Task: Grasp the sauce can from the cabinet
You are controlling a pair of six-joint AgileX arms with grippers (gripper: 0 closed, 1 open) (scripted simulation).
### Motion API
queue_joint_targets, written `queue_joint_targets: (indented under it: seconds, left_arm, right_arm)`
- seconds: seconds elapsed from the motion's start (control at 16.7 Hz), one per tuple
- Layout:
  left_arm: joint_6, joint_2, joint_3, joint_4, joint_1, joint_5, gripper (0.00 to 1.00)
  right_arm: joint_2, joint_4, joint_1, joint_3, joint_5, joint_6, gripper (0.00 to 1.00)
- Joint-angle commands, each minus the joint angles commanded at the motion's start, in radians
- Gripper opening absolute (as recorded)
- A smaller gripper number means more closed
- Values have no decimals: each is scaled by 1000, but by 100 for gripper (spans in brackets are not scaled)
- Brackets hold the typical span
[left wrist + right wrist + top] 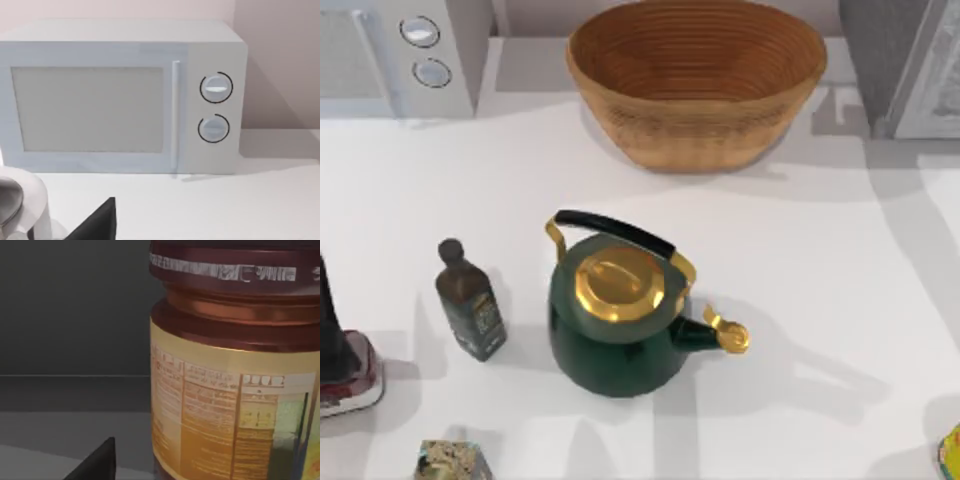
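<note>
Sauce can (230,375) upright in dark cabinet close by right wrist cam, green kettle (615,320) mid-table, wicker basket (696,80) behind, bottle (470,300) left, microwave (120,95) far left, jaws' state: can't tell.

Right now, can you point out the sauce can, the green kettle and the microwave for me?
sauce can (230,405): right wrist view, on its tan label side.
green kettle (615,285): top view, on its gold lid.
microwave (87,107): left wrist view, on its door window.
</note>
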Motion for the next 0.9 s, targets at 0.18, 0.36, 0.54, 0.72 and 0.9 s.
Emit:
queue_joint_targets:
  seconds: [0.18,0.36,0.54,0.72,0.9]
  left_arm:
    - [0,0,0,0,0,0,100]
    - [0,0,0,0,0,0,100]
    - [0,0,0,0,0,0,100]
    - [0,0,0,0,0,0,100]
    - [0,0,0,0,0,0,100]
  right_arm:
    - [19,-6,4,25,2,0,100]
    - [16,-4,-1,22,1,0,100]
    - [20,9,-8,16,-3,0,100]
    - [26,25,-17,9,-9,-1,100]
    - [28,30,-20,8,-11,-1,100]
